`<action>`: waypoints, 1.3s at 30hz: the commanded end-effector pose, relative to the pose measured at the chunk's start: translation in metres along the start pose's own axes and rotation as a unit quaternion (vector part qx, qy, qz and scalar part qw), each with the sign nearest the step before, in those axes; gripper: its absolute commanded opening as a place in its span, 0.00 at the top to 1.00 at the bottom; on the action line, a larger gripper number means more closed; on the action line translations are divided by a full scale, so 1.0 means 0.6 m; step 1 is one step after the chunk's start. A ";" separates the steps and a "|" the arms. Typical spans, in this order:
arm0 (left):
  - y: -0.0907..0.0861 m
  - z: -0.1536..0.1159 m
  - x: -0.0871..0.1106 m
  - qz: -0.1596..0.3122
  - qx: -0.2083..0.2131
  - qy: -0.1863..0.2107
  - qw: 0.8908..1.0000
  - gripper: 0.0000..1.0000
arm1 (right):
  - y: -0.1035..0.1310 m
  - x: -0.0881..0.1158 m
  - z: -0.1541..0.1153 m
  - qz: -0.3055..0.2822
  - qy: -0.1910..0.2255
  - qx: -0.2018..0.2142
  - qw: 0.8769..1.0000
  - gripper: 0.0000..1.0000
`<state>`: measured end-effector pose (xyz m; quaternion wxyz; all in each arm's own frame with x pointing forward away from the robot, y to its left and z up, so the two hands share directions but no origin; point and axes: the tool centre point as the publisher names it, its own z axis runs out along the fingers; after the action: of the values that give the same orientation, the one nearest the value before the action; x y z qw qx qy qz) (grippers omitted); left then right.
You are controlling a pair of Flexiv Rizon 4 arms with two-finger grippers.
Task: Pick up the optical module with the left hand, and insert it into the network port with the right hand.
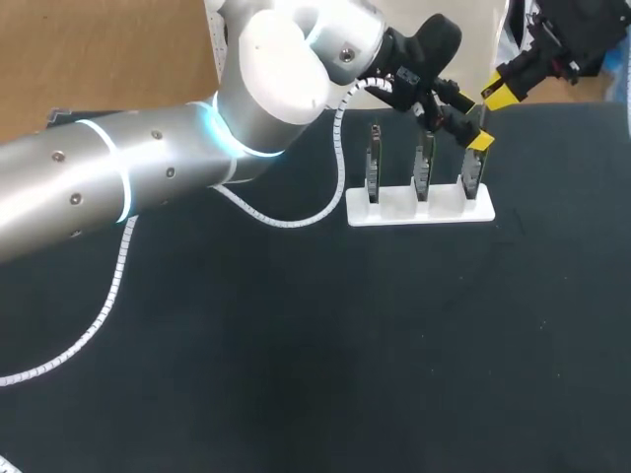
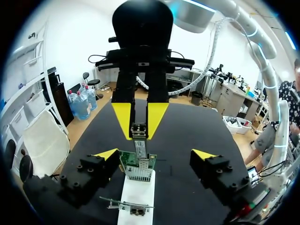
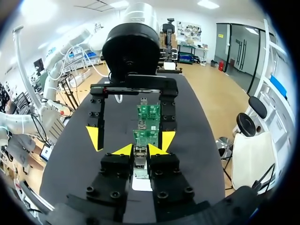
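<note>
Got the right gripper (image 3: 140,150) pinched narrow on the module (image 2: 138,130), tipped down over the end card (image 2: 138,165) on the stand (image 2: 137,194); module upright, right at that card's top edge. Left gripper (image 2: 154,153) facing it, splayed wide either side of the same card; gripping nothing.

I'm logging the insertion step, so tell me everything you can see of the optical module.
The optical module is a small, slim, silvery metal block. The right end effector is shut on it, yellow tips pressing two sides. Its far end meets the edge of a green card upright in the white stand; whether it is seated cannot be told. The left end effector is open, not touching it.
</note>
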<state>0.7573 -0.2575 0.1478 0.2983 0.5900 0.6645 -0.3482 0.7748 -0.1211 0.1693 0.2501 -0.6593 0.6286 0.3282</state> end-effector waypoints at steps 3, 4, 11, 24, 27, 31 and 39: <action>0.002 0.000 -0.002 -0.001 0.001 0.003 1.000 0.00 | 0.009 -0.002 0.000 -0.002 0.002 0.009 1.000 1.00; 0.002 0.000 -0.002 -0.001 0.001 0.003 1.000 0.00 | 0.009 -0.002 -0.001 -0.001 0.002 0.010 1.000 1.00; 0.002 0.000 -0.002 -0.001 0.001 0.003 1.000 0.00 | 0.008 0.001 0.001 -0.001 0.003 0.010 1.000 1.00; 0.002 0.000 -0.002 -0.001 0.001 0.003 1.000 0.00 | 0.002 0.001 0.003 -0.006 0.009 0.008 1.000 1.00; 0.002 0.000 -0.002 -0.001 0.001 0.003 1.000 0.00 | 0.003 0.000 0.002 -0.008 0.008 0.008 1.000 1.00; 0.002 0.000 -0.002 -0.001 0.001 0.003 1.000 0.00 | 0.005 0.000 -0.002 -0.008 0.006 0.011 1.000 1.00; 0.002 0.000 -0.002 -0.001 0.001 0.003 1.000 0.00 | 0.008 -0.003 -0.007 -0.016 0.007 0.015 1.000 1.00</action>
<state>0.7573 -0.2575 0.1478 0.2983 0.5900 0.6645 -0.3482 0.7738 -0.1239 0.1732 0.2590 -0.6680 0.6232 0.3136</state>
